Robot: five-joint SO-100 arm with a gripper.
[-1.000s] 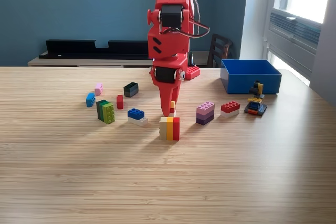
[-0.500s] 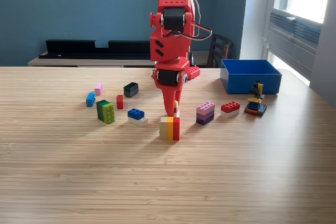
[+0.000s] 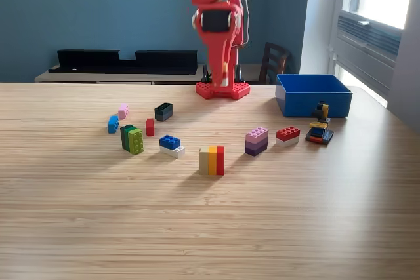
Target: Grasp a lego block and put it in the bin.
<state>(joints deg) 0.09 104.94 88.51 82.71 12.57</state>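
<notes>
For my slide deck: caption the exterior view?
Red arm's tool raised above scattered lego blocks, blue bin waiting.

1 exterior camera looks from the near edge of the table (image 3: 210, 240) toward its far edge, slightly downward, at moderate distance, facing the arm (image 3: 218, 24) head-on

We find the gripper (image 3: 223, 78) raised above the table (image 3: 210, 227), left of the bin (image 3: 313, 96), holding a small block (image 3: 225, 74).

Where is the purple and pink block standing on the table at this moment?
In the exterior view, the purple and pink block stands right of centre, between the cream, yellow and red block and the red and white block.
</notes>
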